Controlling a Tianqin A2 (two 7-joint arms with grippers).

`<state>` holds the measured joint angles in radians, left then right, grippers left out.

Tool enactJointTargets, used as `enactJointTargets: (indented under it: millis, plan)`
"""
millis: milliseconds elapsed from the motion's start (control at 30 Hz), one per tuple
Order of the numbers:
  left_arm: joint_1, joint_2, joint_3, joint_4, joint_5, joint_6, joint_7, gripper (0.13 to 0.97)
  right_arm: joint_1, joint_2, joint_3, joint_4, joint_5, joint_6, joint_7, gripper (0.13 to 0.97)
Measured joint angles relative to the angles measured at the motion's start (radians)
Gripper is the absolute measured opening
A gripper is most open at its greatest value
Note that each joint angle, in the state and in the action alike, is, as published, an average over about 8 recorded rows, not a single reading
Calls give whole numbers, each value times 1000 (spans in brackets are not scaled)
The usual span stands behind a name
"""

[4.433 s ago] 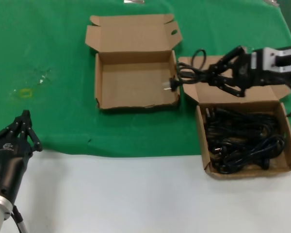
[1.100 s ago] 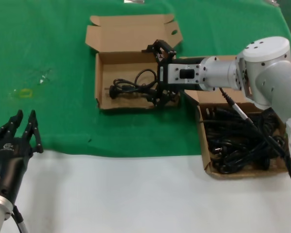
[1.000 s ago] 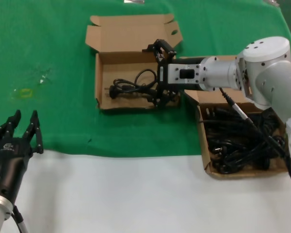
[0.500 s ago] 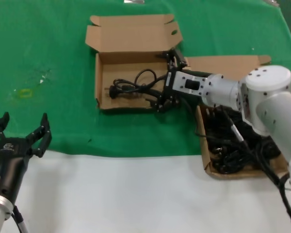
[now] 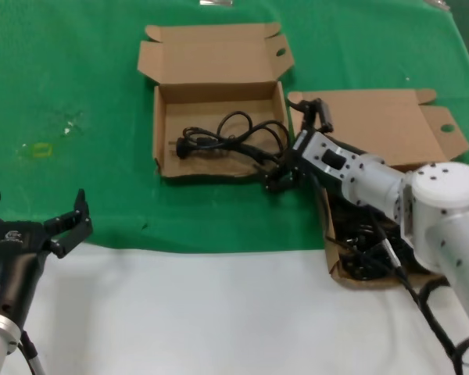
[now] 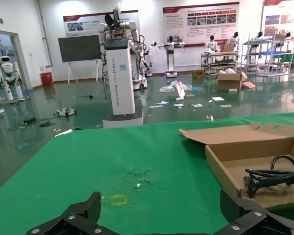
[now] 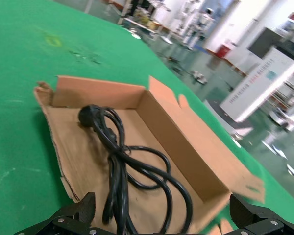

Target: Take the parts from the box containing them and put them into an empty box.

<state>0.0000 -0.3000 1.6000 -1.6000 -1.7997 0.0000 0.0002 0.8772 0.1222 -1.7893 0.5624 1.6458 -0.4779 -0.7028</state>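
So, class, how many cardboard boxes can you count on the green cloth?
2. The left box holds one black cord; the right box, partly behind the right gripper, holds a pile of cords.

Right gripper spread wide, empty, arm extended forward-left. Left gripper spread wide, parked low at near left.

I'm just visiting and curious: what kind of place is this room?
Probably a robotics lab or showroom: humanoid robots stand on the glossy floor, display boards line the wall, and a green-covered table holds cardboard boxes for practice.
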Motion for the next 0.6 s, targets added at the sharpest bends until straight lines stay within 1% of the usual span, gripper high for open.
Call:
enactJointTargets:
  millis: [67, 333, 600]
  plan:
    - [0, 0, 0, 0, 0, 0, 0, 766, -36, 7, 8, 42, 6, 19, 29, 966]
    - [0, 0, 0, 0, 0, 0, 0, 899, -179, 36, 38, 211, 31, 97, 143, 966]
    - [0, 0, 0, 0, 0, 0, 0, 953, -323, 65, 70, 381, 57, 176, 258, 966]
